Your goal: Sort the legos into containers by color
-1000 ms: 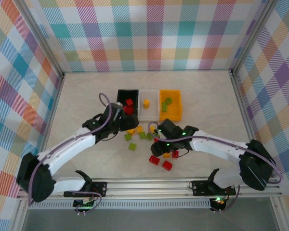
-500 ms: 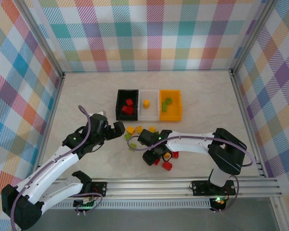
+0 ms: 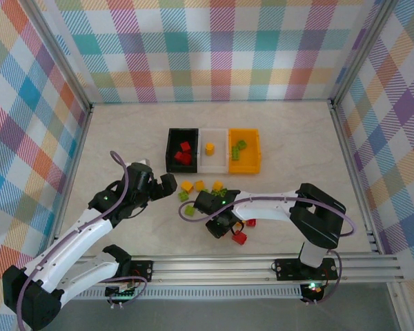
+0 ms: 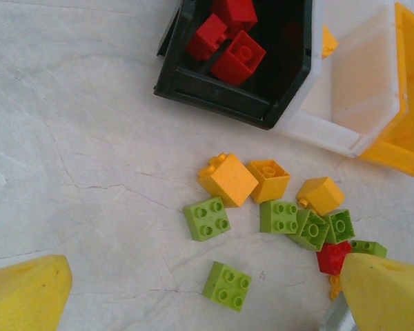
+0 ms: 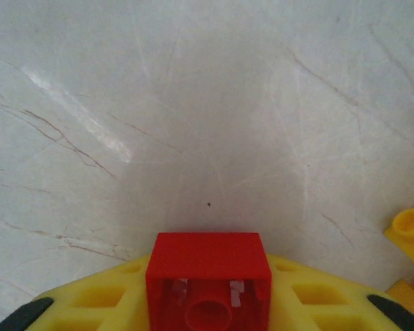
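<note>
My right gripper (image 3: 219, 225) is low over the table, shut on a red lego (image 5: 208, 272) that sits hollow side toward the wrist camera between the yellow fingers (image 5: 103, 296). My left gripper (image 3: 168, 186) hangs open just left of the loose pile, with a green lego (image 4: 226, 284) on the table between its fingertips (image 4: 24, 293). The pile holds yellow legos (image 4: 228, 179), green ones (image 4: 207, 218) and a red one (image 4: 331, 256). Three containers stand in a row: black (image 3: 172, 149) with red legos (image 4: 238, 56), white (image 3: 213, 160) with a yellow one, orange (image 3: 251, 157) with green ones.
Two more red legos (image 3: 240, 238) lie to the right of the right gripper. A yellow lego (image 5: 410, 227) shows at the right edge of the right wrist view. Metal frame rails (image 3: 214, 265) run along the near edge, and checked walls close the sides and back.
The right gripper slid left to the red lego and shut on it. The left arm drew back from the black container toward the near left, then held still and open.
</note>
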